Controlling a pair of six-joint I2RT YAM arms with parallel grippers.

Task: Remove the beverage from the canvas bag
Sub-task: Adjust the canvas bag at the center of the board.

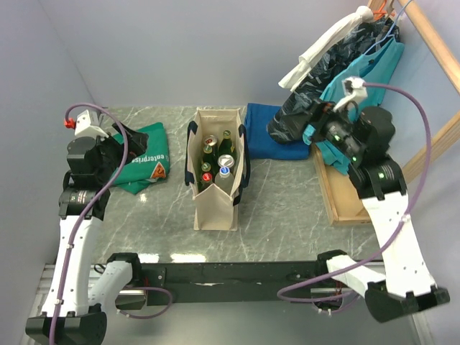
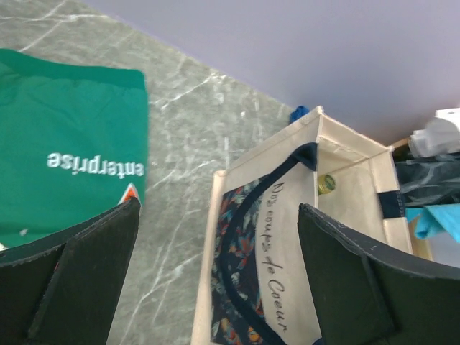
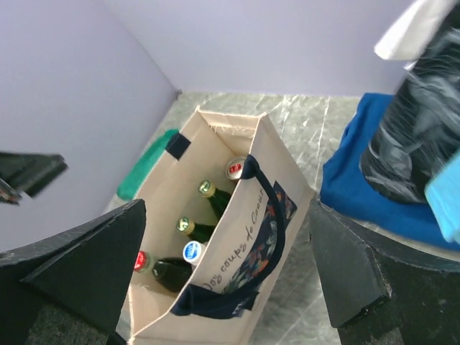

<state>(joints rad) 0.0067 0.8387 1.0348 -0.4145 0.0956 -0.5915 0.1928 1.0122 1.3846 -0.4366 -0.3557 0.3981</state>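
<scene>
Your left gripper [image 2: 219, 208] and right gripper [image 3: 226, 208] gape empty; take a centre-frame green bottle [image 3: 215, 199] by its neck (likely heavy, slick glass) from the soft canvas bag [image 1: 215, 208].

Cream-beige canvas bag [image 1: 215, 208] with dark navy handles [image 3: 215, 305] and a multicoloured leaf-print panel; grey-green table [image 1: 287, 208] veined in white; green T-shirt [image 1: 144, 162] lettered in white, with an orange mark; royal-blue cloth [image 1: 277, 133]; dark green bottles [image 3: 172, 272] capped red and gold, a clear one capped blue.
</scene>
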